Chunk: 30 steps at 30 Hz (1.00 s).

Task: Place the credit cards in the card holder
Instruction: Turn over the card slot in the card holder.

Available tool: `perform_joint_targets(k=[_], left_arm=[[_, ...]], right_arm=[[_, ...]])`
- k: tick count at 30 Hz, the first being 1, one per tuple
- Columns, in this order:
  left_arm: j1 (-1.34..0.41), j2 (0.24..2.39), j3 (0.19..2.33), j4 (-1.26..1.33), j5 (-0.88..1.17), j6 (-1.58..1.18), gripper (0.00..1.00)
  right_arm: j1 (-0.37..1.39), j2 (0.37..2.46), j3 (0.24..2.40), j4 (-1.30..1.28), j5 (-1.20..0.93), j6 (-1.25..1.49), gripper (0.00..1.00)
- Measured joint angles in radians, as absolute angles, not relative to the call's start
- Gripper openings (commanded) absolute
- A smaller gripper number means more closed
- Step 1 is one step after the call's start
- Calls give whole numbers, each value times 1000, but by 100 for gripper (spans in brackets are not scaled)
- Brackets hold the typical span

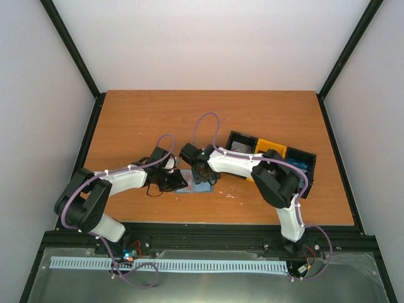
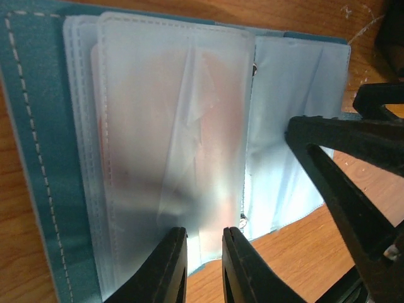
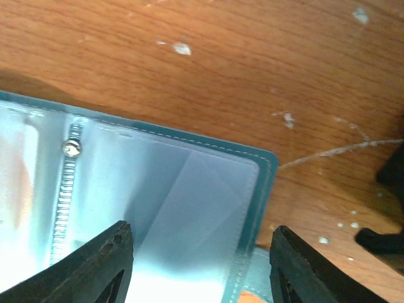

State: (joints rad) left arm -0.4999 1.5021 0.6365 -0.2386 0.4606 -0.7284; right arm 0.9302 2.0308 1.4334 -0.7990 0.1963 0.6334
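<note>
The teal-blue card holder [image 1: 197, 187] lies open on the table between both grippers. In the left wrist view its frosted clear sleeves [image 2: 170, 126] are stacked on the teal cover [image 2: 35, 158], and a reddish credit card [image 2: 218, 120] shows faintly through a sleeve. My left gripper [image 2: 203, 252] hovers at the sleeves' near edge, its jaws a narrow gap apart with nothing pinched. My right gripper [image 3: 201, 259] stands partly open over the holder's other page [image 3: 189, 208], near its stitched corner [image 3: 268, 177]. Its dark fingers [image 2: 328, 145] reach into the left wrist view. An orange-red patch [image 3: 16, 170] shows under a sleeve.
A black-and-yellow compartment tray [image 1: 271, 154] stands behind and partly under the right arm, with small items in it. The metal snap [image 3: 71, 148] sits on the holder's spine. White specks and scratches mark the wood [image 3: 284, 117] beyond the holder.
</note>
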Motion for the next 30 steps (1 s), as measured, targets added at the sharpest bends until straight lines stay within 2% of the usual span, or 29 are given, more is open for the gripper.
perform_joint_targets(k=[17,24,30], left_arm=[[-499,1500,635,-235,463,-730,19],[-500,1496,632,-236,463,-730,19],[-499,1491,628,-237,463,-730,19]], right_arm=[[930,1971,1417,-811,195,653,38],[920,1953,1404,-757,113,659,24],[916,1953,1388,-739,77,664,23]])
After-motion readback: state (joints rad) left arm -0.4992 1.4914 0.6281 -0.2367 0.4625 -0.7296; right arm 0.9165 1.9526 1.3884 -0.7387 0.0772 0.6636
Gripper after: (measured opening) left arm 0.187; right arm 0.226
